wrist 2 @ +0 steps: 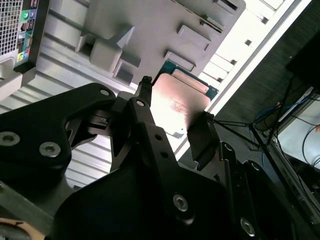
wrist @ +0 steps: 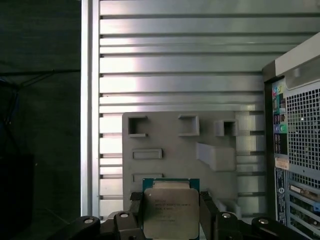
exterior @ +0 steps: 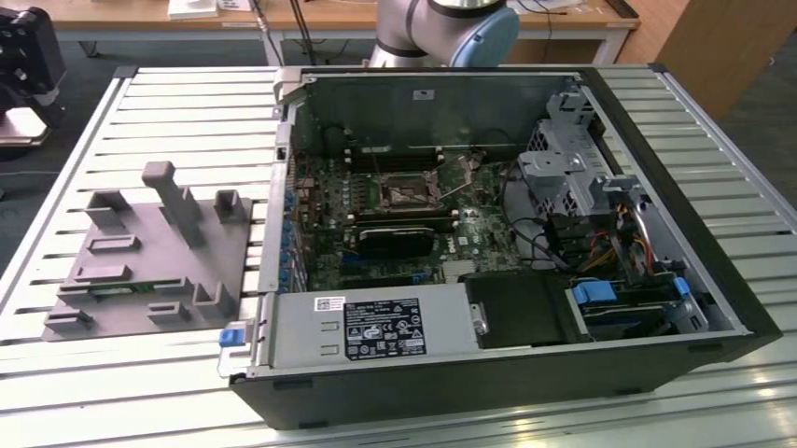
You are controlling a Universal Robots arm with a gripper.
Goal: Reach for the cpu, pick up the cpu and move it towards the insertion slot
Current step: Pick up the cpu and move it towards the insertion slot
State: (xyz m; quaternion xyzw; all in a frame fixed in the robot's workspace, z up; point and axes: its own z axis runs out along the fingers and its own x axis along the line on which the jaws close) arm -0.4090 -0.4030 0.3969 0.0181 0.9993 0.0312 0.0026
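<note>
The cpu point(wrist: 171, 202) is gripped by the end effector point(wrist: 171, 216), whose two black fingers point(wrist: 136, 209) are clenched on the chip's opposite edges in both wrist views. In the first wrist view the chip's silvery top faces the camera and a green rim shows along one edge. In the second wrist view the cpu point(wrist 2: 181, 100) is seen from a slant between the end effector's point(wrist 2: 176, 99) fingers point(wrist 2: 145, 112), its top lit with a pinkish glare. There the chip is held over the edge of a grey moulded fixture point(wrist 2: 150, 25) with raised blocks and recesses; whether it touches the fixture cannot be told. The fixture point(wrist: 170, 145) lies on a slatted metal tabletop point(wrist: 180, 65), just beside the perforated rear panel of an open computer case point(wrist: 300, 130). In the exterior view the same fixture point(exterior: 137, 243) is set on the tabletop point(exterior: 187, 103) at the exterior view's left of the case point(exterior: 498, 383). The insertion slot point(exterior: 405, 193), a square socket with a metal frame and dark centre, is seated on the green board inside the case, well apart from the fixture. The arm's base point(exterior: 449, 28) is seen behind the case.
</note>
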